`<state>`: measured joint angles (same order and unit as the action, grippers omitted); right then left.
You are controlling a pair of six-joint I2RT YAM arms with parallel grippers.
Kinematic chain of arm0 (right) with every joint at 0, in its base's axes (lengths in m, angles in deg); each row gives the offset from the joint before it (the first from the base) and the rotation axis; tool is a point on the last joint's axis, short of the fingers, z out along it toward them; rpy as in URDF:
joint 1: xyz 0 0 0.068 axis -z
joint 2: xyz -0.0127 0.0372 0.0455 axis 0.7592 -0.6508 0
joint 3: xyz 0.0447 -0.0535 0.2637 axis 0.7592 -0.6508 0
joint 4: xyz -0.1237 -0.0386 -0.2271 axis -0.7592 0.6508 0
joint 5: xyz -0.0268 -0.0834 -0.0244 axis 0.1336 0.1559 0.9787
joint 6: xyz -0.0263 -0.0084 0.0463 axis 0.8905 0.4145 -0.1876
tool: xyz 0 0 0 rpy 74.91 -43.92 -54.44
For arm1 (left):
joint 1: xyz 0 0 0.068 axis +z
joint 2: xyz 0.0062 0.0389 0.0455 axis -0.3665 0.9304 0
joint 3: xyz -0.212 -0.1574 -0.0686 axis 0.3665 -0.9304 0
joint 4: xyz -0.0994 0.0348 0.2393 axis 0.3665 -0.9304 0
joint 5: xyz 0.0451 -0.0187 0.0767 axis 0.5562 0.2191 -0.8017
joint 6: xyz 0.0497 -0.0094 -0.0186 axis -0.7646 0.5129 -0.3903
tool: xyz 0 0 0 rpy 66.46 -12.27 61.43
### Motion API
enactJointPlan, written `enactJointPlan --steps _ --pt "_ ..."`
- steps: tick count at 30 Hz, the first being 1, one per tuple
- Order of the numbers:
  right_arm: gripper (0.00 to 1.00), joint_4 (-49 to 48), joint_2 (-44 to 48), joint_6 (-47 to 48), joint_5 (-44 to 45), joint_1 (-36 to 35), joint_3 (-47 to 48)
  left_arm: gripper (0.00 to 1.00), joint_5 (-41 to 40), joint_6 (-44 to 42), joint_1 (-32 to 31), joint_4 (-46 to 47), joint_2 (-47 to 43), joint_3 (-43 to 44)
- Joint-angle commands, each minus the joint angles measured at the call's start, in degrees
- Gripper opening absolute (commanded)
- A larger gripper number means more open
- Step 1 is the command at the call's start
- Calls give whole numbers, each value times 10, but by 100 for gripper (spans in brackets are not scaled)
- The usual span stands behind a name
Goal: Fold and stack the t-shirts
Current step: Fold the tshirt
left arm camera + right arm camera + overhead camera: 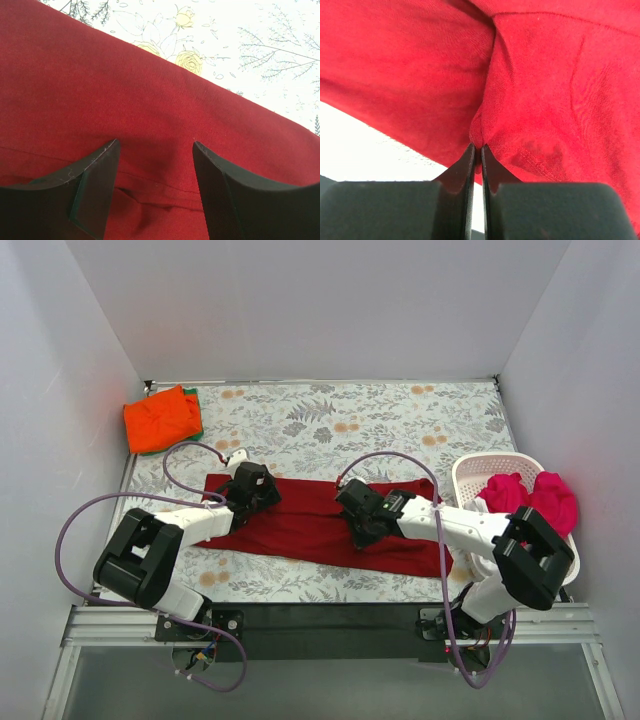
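Finding 1. We record the crimson tee (310, 525) spread flat on the table (330, 420), with its long axis running from 9 o'clock to 3 o'clock in the top view. It lies directly in front of both arm bases.

Finding 2. The left gripper (155, 145) sits over the 9 o'clock end of the tee, close to its 12 o'clock edge. Its fingers are spread wide and hold nothing. In the wrist view the cloth lies right under them, a hem seam crosses between the tips, and bare table shows just beyond.

Finding 3. The right gripper (476, 147) is a little toward 3 o'clock from the tee's middle. Its fingers are pressed together on a raised pinch of crimson cloth.

Finding 4. The orange tee (160, 418) lies on the green tee (196, 412) at the far 10 o'clock corner, well apart. The pink tees (520, 495) sit in the basket (490, 462) at 3 o'clock.

Assessment. We judge that any fold needs two grips along the long axis. The right side has one. The left needs only to drop and close, since the cloth is beneath it and not to one side.
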<state>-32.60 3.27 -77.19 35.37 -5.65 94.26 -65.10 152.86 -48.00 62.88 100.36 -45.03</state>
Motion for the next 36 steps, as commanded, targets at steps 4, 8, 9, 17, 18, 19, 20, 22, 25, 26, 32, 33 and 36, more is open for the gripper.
enactJointPlan --steps 4,8,9,17,18,19,20,22,25,26,32,33,36 --pt "25 27 -8 -13 34 -5 32 56 -1 -6 -1 -17 -8 6" --pt "49 47 19 -10 112 6 52 56 1 -6 -1 -17 -6 9" --pt "52 47 26 -5 120 19 53 56 1 -6 -1 -17 -5 8" --pt "54 24 62 50 145 163 62 56 -20 -8 -1 -13 3 19" --pt "54 16 62 62 145 179 62 56 -23 -13 -1 -13 12 24" --pt "54 8 63 68 144 194 63 56 -23 -13 -1 -16 16 41" --pt "54 -4 61 75 137 225 64 56 -18 -13 -1 -17 21 48" --pt "54 -17 57 91 134 250 69 56 -8 -12 -1 -14 32 61" --pt "52 -41 45 108 121 294 78 56 -11 -15 -1 -13 43 82" --pt "52 -46 38 112 111 311 79 56 -15 -17 -1 -14 45 94" --pt "45 -83 -8 134 66 368 95 56 -22 -22 -1 -8 60 119" --pt "42 -88 -15 136 60 373 96 56 -23 -23 -1 -4 69 127" --pt "38 -97 -44 143 35 385 104 57 -34 -29 0 8 98 141"
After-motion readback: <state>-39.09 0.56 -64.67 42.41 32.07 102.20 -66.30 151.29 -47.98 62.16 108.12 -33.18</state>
